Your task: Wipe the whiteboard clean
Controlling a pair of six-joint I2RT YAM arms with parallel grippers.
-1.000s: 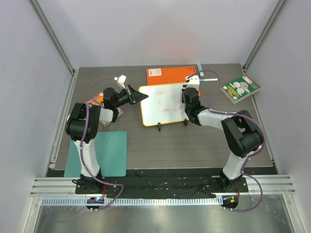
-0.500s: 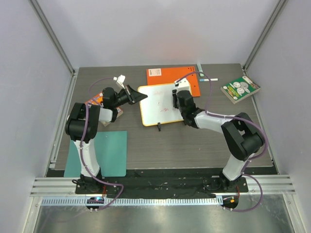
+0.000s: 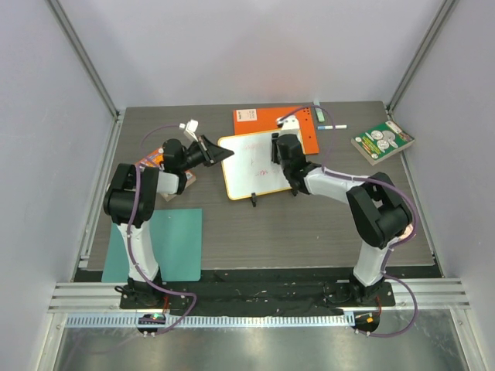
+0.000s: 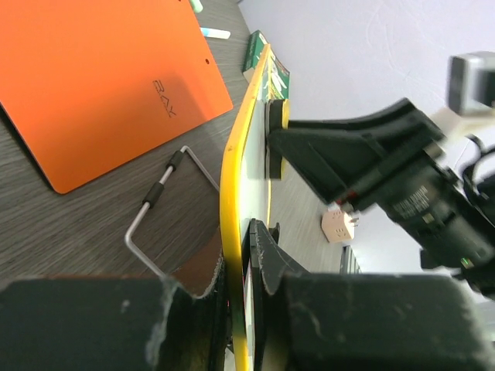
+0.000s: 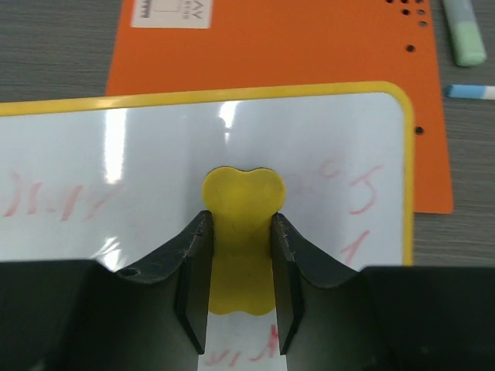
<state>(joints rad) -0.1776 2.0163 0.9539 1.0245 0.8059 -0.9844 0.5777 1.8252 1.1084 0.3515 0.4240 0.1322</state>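
Your right gripper (image 5: 239, 226) pinches the yellow eraser (image 5: 242, 189) on the whiteboard (image 5: 116, 151), red writing (image 5: 48, 202) flanking it lengthwise; your left gripper (image 4: 237, 272) clamps the board's rim.

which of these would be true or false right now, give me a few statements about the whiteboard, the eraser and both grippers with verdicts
1. The right gripper holds a yellow eraser against the whiteboard. True.
2. The left gripper is open and clear of the whiteboard. False: it is shut on the board's left edge.
3. The whiteboard is wiped clean. False: red writing shows on it.
4. An orange book lies flat beyond the whiteboard's far edge. True.
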